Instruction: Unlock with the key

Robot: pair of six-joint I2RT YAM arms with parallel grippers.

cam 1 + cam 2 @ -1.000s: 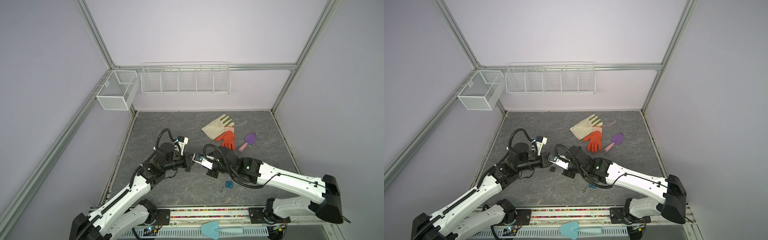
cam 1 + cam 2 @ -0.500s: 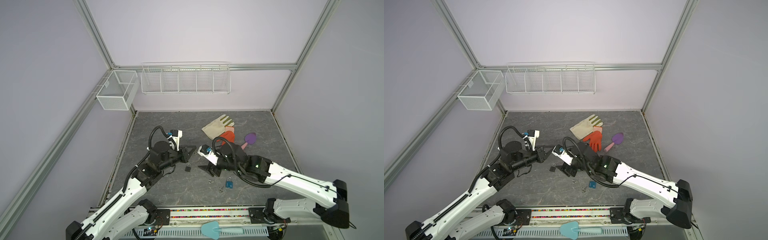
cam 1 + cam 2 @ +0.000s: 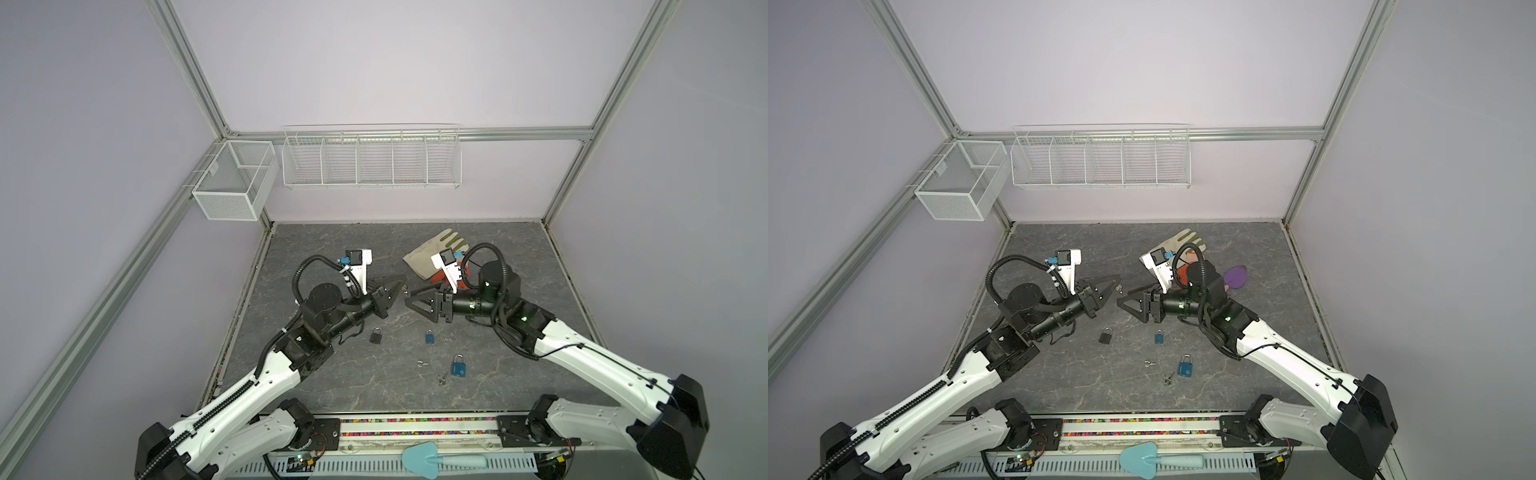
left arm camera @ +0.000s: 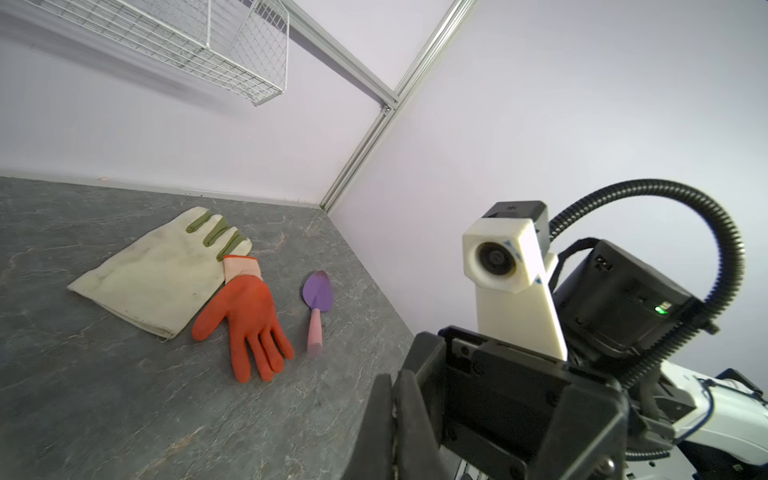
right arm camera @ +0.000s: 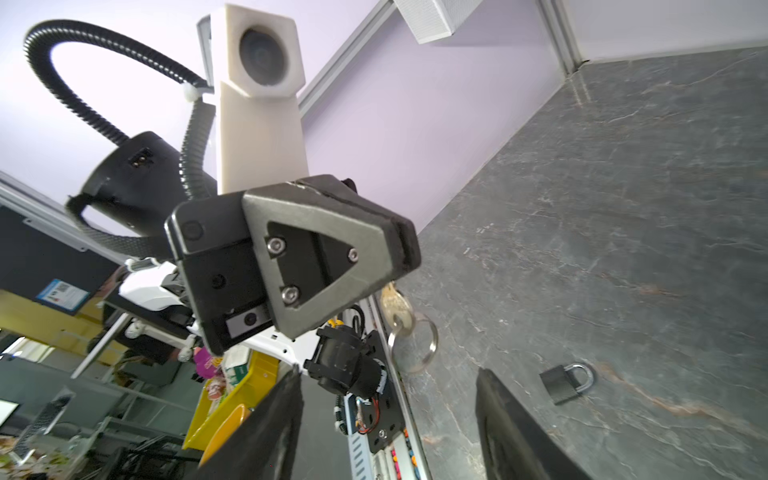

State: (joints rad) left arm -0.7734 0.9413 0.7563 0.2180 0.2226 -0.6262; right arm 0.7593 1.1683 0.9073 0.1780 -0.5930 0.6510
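My left gripper point(image 3: 398, 286) point(image 3: 1116, 282) point(image 4: 392, 399) is shut on a brass key point(image 5: 395, 305), and a metal ring point(image 5: 413, 345) hangs from the key. Facing it a short gap away, my right gripper point(image 3: 411, 298) point(image 3: 1123, 297) point(image 5: 387, 372) is open and holds nothing. Both hang above the table. A black padlock point(image 3: 376, 335) point(image 3: 1106, 335) point(image 5: 565, 382) lies flat on the table below them, its shackle closed. In both top views a small blue padlock point(image 3: 429, 337) point(image 3: 1159, 337) and a larger blue padlock point(image 3: 458, 366) point(image 3: 1185, 367) lie nearer the front.
Loose keys point(image 3: 422, 363) point(image 3: 442, 379) lie by the blue padlocks. A cream glove point(image 4: 153, 270), an orange glove point(image 4: 249, 316) and a purple trowel point(image 4: 318, 299) lie at the back right. Wire baskets point(image 3: 370, 162) hang on the back wall. A teal trowel point(image 3: 419, 457) rests on the front rail.
The right gripper has opened, and both arms have drawn apart and risen. The black padlock still lies on the table. The left gripper stays shut on the key.
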